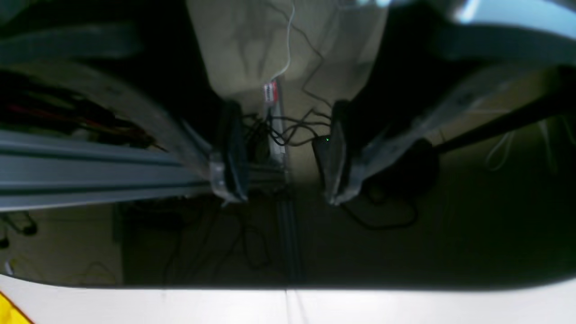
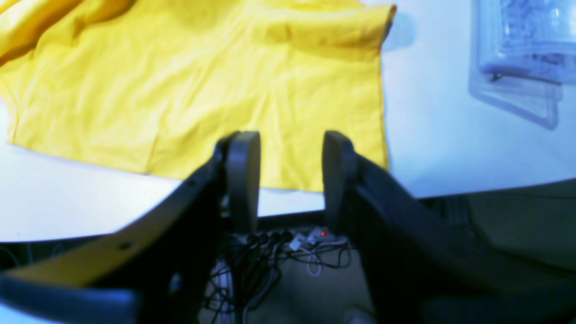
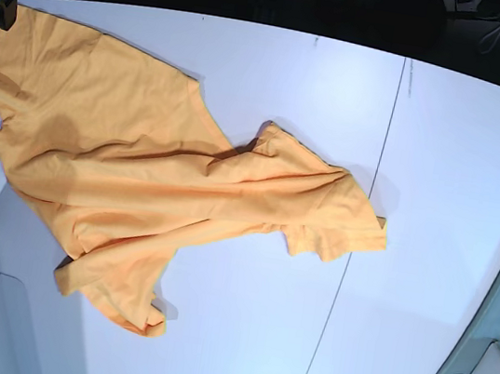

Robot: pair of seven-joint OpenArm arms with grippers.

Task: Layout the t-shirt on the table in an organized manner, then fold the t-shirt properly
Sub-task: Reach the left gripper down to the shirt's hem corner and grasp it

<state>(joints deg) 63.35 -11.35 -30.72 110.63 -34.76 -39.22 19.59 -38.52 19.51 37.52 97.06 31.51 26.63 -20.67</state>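
- While the left gripper (image 1: 281, 157) hangs past the table (image 3: 458, 180) edge, its jaws stand apart, holding nothing.
- Right gripper (image 2: 290, 175): jaws parted and empty, poised at the t-shirt (image 3: 166, 184) hem.
- T-shirt: lies rumpled and twisted on the table, one sleeve flung toward the seam.
- Handling, judged: light, limp, wrinkly cloth; best pinched at hem corners or shoulders and drawn flat.

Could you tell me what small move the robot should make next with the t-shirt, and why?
Probably lower the right gripper, open and empty, onto the t-shirt's near hem and pull outward: the shirt lies twisted and bunched across the table, not yet flat.
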